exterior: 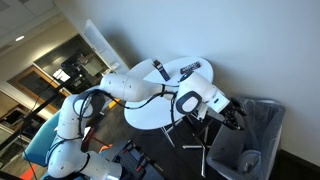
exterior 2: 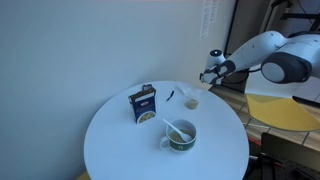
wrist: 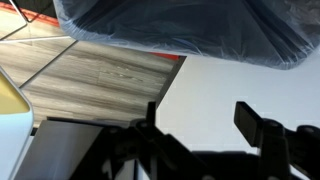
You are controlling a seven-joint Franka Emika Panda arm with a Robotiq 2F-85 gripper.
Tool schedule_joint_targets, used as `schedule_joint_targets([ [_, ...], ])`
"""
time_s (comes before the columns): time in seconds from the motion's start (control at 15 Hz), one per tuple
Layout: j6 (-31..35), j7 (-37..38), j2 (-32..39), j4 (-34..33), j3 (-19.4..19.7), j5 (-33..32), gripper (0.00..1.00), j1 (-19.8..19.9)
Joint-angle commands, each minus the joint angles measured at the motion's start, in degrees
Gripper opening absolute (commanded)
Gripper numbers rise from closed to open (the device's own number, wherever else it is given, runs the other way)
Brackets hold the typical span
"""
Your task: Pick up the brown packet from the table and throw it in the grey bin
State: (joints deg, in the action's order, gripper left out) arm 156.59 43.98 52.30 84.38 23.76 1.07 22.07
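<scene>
The brown packet (exterior 2: 190,100), a small tan patch, lies on the round white table (exterior 2: 120,145) near its far edge. The table also shows in an exterior view (exterior: 150,108); I cannot make out the packet there. My gripper (exterior 2: 208,75) is off the table, past that edge. In an exterior view it hangs (exterior: 235,117) at the rim of the grey bin (exterior: 265,125). In the wrist view the jaws (wrist: 198,115) are open with nothing between them. The bin's see-through side (wrist: 180,25) fills the top of that view.
On the table stand a dark blue box with white lettering (exterior 2: 143,105), a mug (exterior 2: 180,133) and a thin black bar (exterior 2: 170,97). A yellow four-sided chair seat is to the right of the table. A pale lump (exterior: 250,158) sits inside the bin.
</scene>
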Motion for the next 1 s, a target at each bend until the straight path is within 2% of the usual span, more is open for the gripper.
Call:
schedule_joint_targets([
  [0.0, -3.66, -1.4, 0.99, -2.85, 1.12, 1.49, 1.0, -0.64],
  [0.2, -5.69, -0.48, -0.68, -1.81, 2.41, 0.75, 1.0, -1.79],
  [0.27, -6.7, 1.04, -1.62, -0.68, 4.64, -0.34, 1.0, -3.44],
  [0.4, -7.53, 2.03, -4.6, 2.4, 6.34, -2.23, 1.0, -4.93],
  [0.53, -9.01, 2.27, -8.71, 6.01, 8.59, -2.16, 1.0, -6.99],
  [0.87, -9.43, -1.21, -22.98, 17.18, 9.87, -1.45, 1.0, -9.84],
  [0.93, -10.35, -1.47, -25.77, 18.71, 9.07, -2.09, 1.0, -9.49],
])
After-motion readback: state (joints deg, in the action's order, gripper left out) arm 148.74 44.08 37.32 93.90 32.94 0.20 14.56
